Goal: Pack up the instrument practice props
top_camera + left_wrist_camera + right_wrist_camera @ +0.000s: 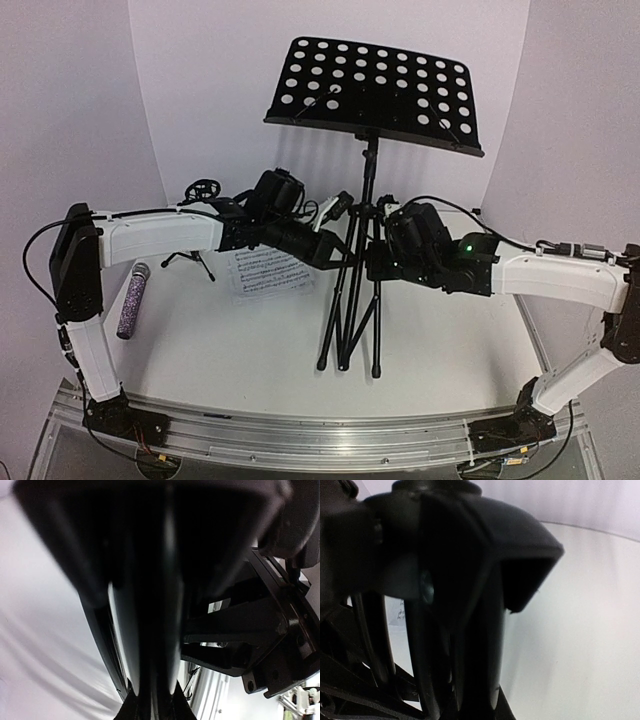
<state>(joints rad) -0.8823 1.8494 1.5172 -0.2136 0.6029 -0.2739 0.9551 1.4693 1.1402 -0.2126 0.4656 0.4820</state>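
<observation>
The tall black music stand [375, 90] stands mid-table, its perforated desk up high and its legs [350, 310] drawn close together. My left gripper [336, 253] is shut on the stand's lower tubes from the left; in the left wrist view a black tube [150, 605] fills the space between the fingers [116, 707]. My right gripper [373, 262] is shut on the same tubes from the right, just under the leg hub [470, 550]. White sheet-music pages [268, 272] lie flat behind my left arm. The purple glitter microphone [133, 300] lies at the left. The small black mic stand [195, 255] is partly hidden by that arm.
White walls close in the table at the back and on both sides. An aluminium rail [320, 435] with both arm bases runs along the near edge. Cables trail off each arm.
</observation>
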